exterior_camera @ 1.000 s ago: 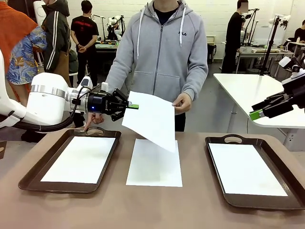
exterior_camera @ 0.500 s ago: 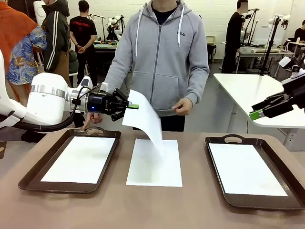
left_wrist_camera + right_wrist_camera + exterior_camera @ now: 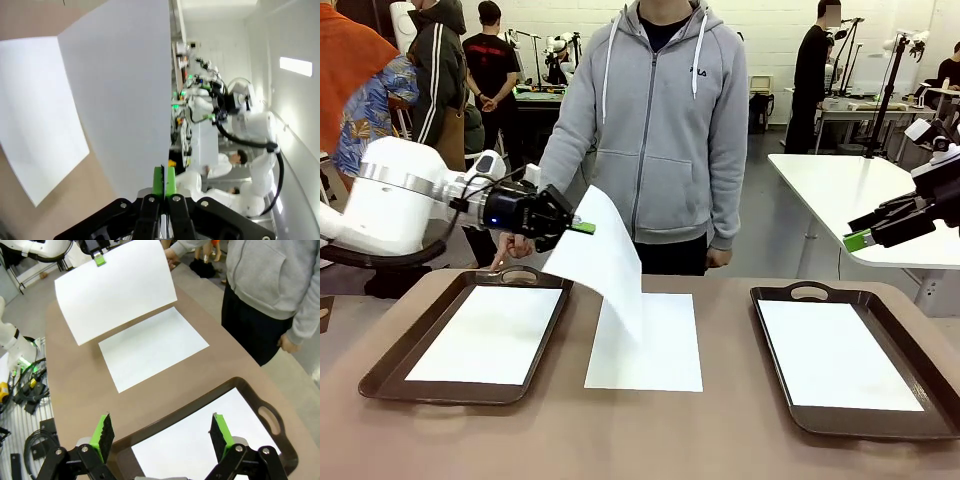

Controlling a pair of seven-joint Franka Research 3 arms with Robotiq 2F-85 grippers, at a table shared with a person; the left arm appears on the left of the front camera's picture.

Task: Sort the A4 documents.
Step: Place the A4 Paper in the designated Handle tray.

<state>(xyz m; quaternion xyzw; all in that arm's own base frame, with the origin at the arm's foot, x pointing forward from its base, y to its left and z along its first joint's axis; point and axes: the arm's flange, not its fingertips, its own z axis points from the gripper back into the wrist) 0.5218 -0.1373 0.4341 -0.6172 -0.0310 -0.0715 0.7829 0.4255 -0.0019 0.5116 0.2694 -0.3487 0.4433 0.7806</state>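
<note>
Left gripper (image 3: 582, 227): jaws pinch one A4 document (image 3: 605, 255), hanging over the middle sheet (image 3: 650, 350).
Right gripper (image 3: 162, 432): jaws spread, over right tray (image 3: 865, 425).

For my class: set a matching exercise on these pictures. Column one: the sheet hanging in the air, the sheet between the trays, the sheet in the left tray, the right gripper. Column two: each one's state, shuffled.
Things
1 hanging sheet
2 middle sheet
3 left-tray sheet
4 right gripper

States
A flat on the bare table
B open, holding nothing
C pinched by the left gripper
D lying inside a brown tray

Pairs: 1-C; 2-A; 3-D; 4-B
</note>
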